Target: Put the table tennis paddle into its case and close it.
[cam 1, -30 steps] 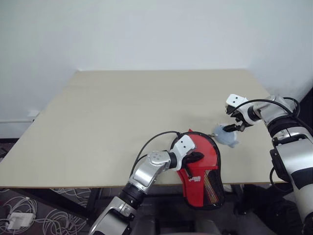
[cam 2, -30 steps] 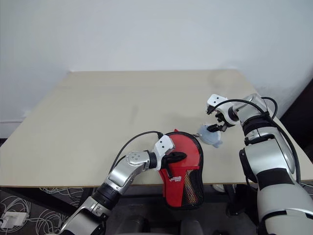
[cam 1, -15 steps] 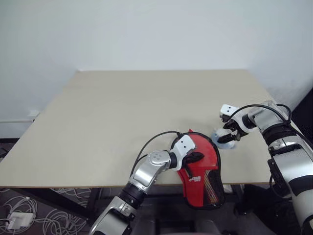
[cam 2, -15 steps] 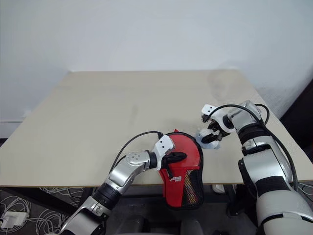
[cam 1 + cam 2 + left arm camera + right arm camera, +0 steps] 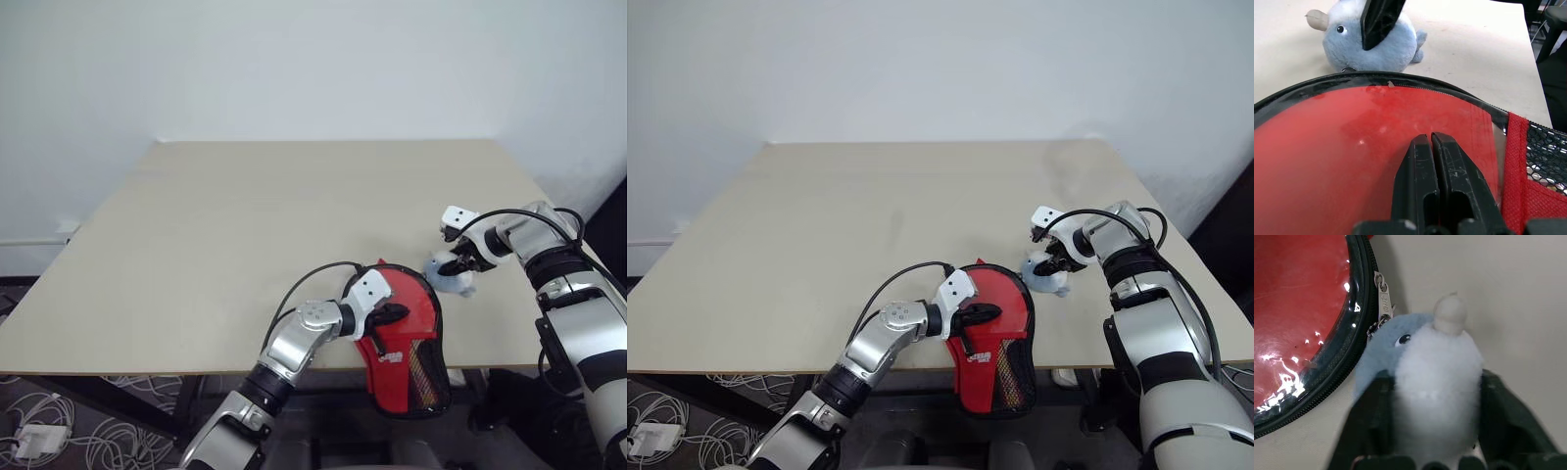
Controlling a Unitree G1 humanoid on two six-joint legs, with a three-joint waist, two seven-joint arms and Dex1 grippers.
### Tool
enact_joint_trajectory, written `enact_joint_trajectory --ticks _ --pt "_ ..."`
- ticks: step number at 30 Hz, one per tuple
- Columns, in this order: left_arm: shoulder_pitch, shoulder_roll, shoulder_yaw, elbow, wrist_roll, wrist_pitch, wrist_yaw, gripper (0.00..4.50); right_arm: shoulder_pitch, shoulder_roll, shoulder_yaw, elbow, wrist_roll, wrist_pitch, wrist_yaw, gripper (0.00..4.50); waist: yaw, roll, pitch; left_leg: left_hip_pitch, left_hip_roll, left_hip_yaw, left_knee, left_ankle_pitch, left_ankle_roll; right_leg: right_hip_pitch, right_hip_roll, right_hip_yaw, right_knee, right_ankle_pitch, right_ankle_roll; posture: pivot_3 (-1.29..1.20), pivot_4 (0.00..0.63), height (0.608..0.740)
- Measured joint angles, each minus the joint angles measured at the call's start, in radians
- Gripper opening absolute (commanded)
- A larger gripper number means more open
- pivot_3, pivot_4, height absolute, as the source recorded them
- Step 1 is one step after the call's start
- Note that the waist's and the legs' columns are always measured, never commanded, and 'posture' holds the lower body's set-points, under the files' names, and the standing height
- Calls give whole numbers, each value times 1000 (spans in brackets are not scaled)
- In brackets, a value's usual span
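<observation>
Both my grippers are busy. My left gripper (image 5: 1431,147) is fully closed, pressing on the red case (image 5: 407,333) at the table (image 5: 245,235) edge. Beyond it, my right gripper (image 5: 1432,396) squeezes the blue-grey plush toy (image 5: 1425,377), just beside the case's zipper pull (image 5: 1383,296).

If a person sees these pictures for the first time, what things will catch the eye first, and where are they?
The red paddle-shaped fabric case with black edging stands out first, at the near edge of the pale wooden table, its mesh end hanging over it. The left gripper rests shut on the case's red face. Just beside its zip lies a small grey-blue plush animal, with the right gripper closed around its body.
</observation>
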Motion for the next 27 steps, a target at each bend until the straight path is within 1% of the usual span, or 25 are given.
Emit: enact_joint_trajectory --ticks 2,4,8,11,15,27 --pt "-14 0 1 15 0 -6 -2 0 0 -4 -1 -3 8 -6 9 597 -1 0 0 0 0 0 0 0 0 0 0 0 0 0 0 0 0 740" --pt "-25 2 4 32 0 -13 -5 0 2 -11 -1 -19 10 -15 29 383 -2 0 0 0 0 0 0 0 0 -1 0 0 0 0 0 0 0 740" --pt "-40 5 13 60 0 -26 -9 0 22 -24 -3 -100 32 -46 66 351 -6 0 0 0 0 0 0 0 0 -1 0 1 1 0 0 0 0 740" --pt "-64 8 20 94 1 -37 -9 0 58 -37 -11 -202 67 -64 106 351 -10 0 0 0 0 0 0 0 0 -1 0 0 1 0 0 0 0 740" --pt "-78 13 25 118 2 -53 -10 0 144 -96 -10 -360 80 -75 164 351 -10 0 0 -1 0 0 -1 0 0 -1 0 0 1 0 0 0 0 740" --pt "-83 17 31 129 3 -62 -16 0 279 -181 -8 -550 106 -45 175 351 -10 -1 0 -1 0 0 -1 0 0 -1 0 0 0 0 0 0 0 740"
